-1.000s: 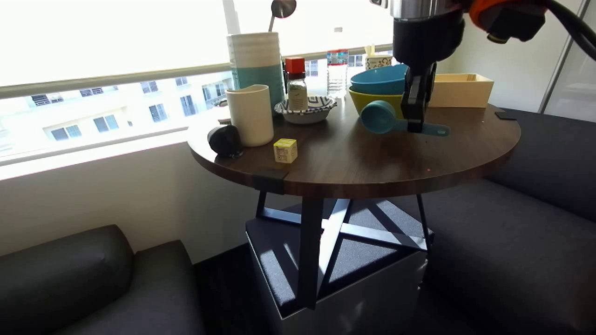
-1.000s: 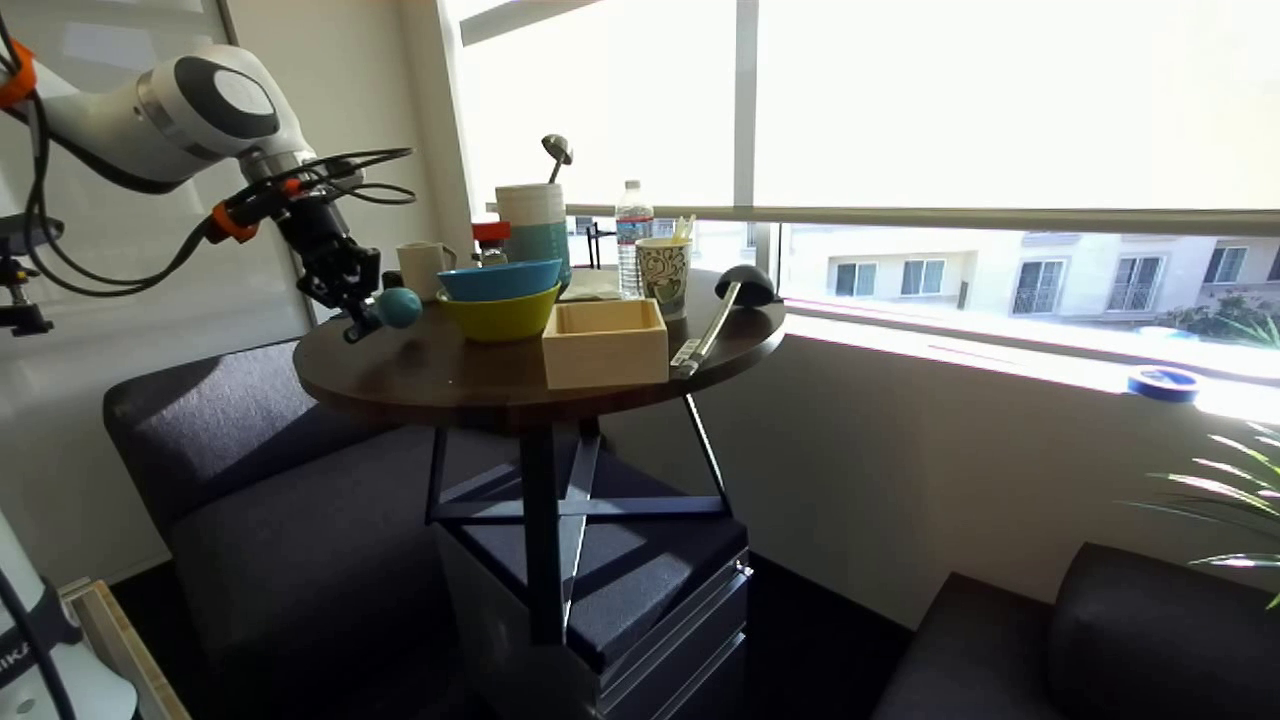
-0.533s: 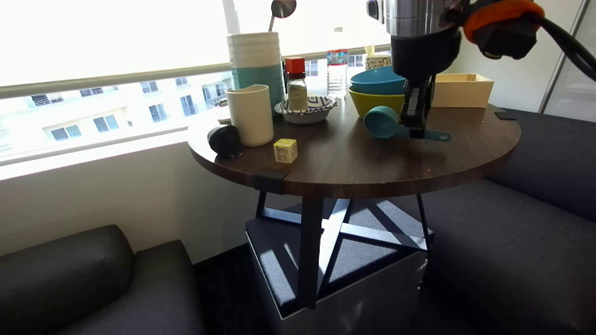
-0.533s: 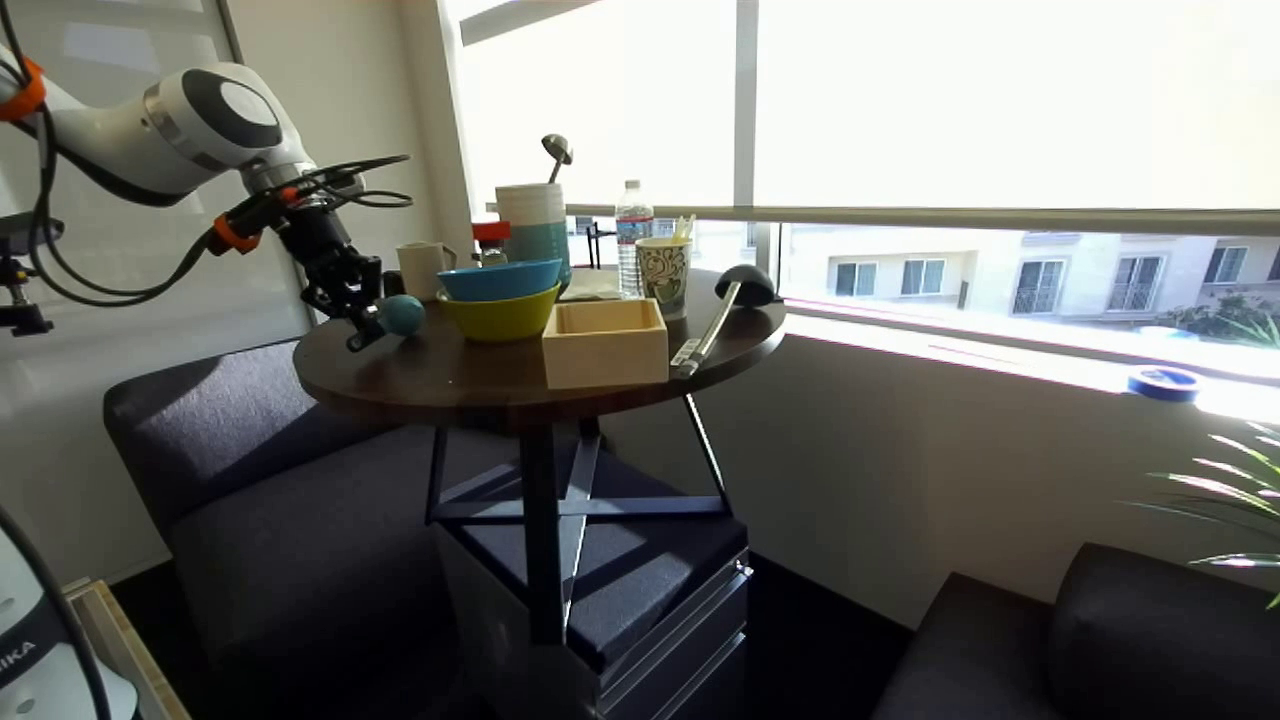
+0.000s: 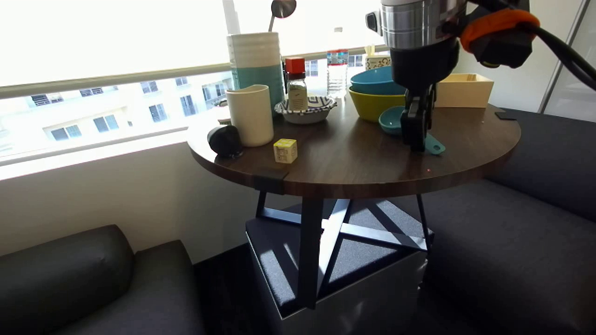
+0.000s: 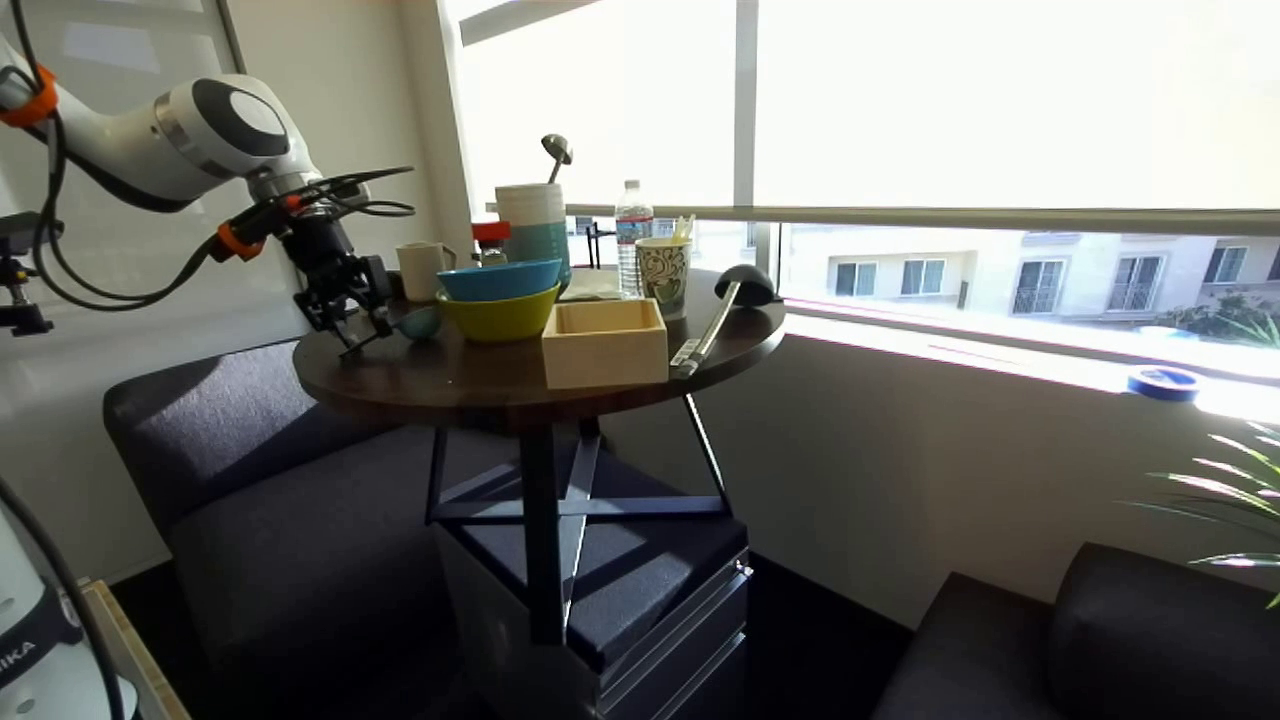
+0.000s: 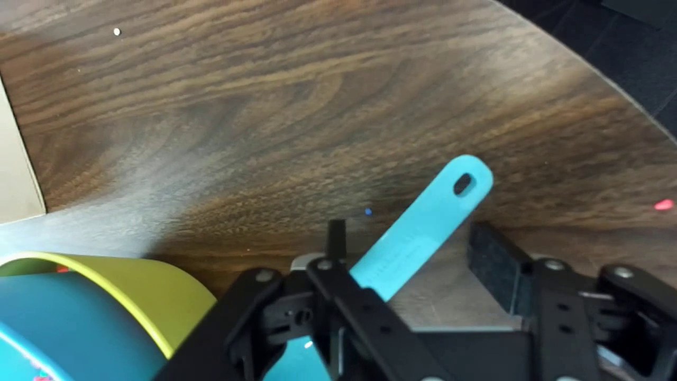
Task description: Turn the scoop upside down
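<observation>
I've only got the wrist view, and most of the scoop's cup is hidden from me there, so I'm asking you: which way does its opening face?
Observer: Upward. In an exterior view, the scoop's cup shows its rim on top.
Operator: Good to know. Before I move across, is anything small sitting outside my picture?
Observer: Yes. In an exterior view, a pale cube with a yellow top sits near a white mug.

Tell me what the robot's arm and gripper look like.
The arm is white and rounded, with a silver collar, black cables, orange wraps and a dark band with the letters "IKA" visible. The gripper is black and jointed, with silver bolts and blocky fingers.
</observation>
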{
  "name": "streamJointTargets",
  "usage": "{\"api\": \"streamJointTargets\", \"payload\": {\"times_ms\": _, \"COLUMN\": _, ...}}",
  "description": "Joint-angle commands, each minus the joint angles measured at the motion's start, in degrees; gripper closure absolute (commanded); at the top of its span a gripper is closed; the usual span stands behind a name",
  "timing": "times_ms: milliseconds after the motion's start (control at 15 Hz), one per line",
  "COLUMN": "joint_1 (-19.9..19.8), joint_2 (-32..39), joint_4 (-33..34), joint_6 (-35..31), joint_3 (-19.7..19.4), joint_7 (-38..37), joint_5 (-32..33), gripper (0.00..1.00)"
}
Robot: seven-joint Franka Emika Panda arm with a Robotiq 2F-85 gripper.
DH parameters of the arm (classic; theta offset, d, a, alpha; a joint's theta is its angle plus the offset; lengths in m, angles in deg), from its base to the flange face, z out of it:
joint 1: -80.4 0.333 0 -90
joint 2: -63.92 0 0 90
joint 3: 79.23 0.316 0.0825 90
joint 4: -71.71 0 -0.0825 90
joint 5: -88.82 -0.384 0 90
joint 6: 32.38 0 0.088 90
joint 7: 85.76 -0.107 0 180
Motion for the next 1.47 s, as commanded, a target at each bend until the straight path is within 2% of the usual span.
{"api": "streamJointTargets", "payload": {"times_ms": 0, "joint_1": 1.1, "joint_2": 1.09, "joint_4": 1.24, "joint_6": 1.31, "joint_3": -0.19, "joint_7": -0.94, "joint_5": -0.22, "gripper": 0.05}}
{"api": "streamJointTargets", "payload": {"times_ms": 133, "joint_1": 1.01, "joint_2": 1.43, "joint_4": 1.46, "joint_6": 1.49, "joint_3": -0.23, "joint_7": -1.22, "joint_5": -0.42, "gripper": 0.09}}
{"api": "streamJointTargets", "payload": {"times_ms": 200, "joint_1": 1.07, "joint_2": 1.53, "joint_4": 1.5, "joint_6": 1.53, "joint_3": -0.29, "joint_7": -1.08, "joint_5": -0.82, "gripper": 0.35}}
{"api": "streamJointTargets", "payload": {"times_ms": 333, "joint_1": 1.0, "joint_2": 1.79, "joint_4": 1.72, "joint_6": 1.8, "joint_3": -0.24, "joint_7": -1.45, "joint_5": -0.81, "gripper": 0.37}}
{"api": "streamJointTargets", "payload": {"times_ms": 400, "joint_1": 0.99, "joint_2": 1.84, "joint_4": 1.92, "joint_6": 1.94, "joint_3": -0.25, "joint_7": -1.89, "joint_5": -0.96, "gripper": 0.1}}
{"api": "streamJointTargets", "payload": {"times_ms": 467, "joint_1": 0.94, "joint_2": 1.95, "joint_4": 2.23, "joint_6": 2.2, "joint_3": -0.32, "joint_7": -2.6, "joint_5": -1.1, "gripper": 0.1}}
{"api": "streamJointTargets", "payload": {"times_ms": 600, "joint_1": 0.5, "joint_2": 2.29, "joint_4": 3.06, "joint_6": 3.29, "joint_3": -0.57, "joint_7": -4.82, "joint_5": -1.43, "gripper": 0.01}}
{"api": "streamJointTargets", "payload": {"times_ms": 800, "joint_1": 0.11, "joint_2": 3.35, "joint_4": 4.26, "joint_6": 4.97, "joint_3": -1.22, "joint_7": -8.17, "joint_5": -2.54, "gripper": 0.0}}
{"api": "streamJointTargets", "payload": {"times_ms": 1067, "joint_1": -0.21, "joint_2": 5.34, "joint_4": 6.16, "joint_6": 7.83, "joint_3": -2.9, "joint_7": -11.9, "joint_5": -8.12, "gripper": 0.0}}
{"api": "streamJointTargets", "payload": {"times_ms": 1400, "joint_1": -0.44, "joint_2": 5.71, "joint_4": 7.43, "joint_6": 6.48, "joint_3": -5.45, "joint_7": -12.94, "joint_5": -15.2, "gripper": 0.0}}
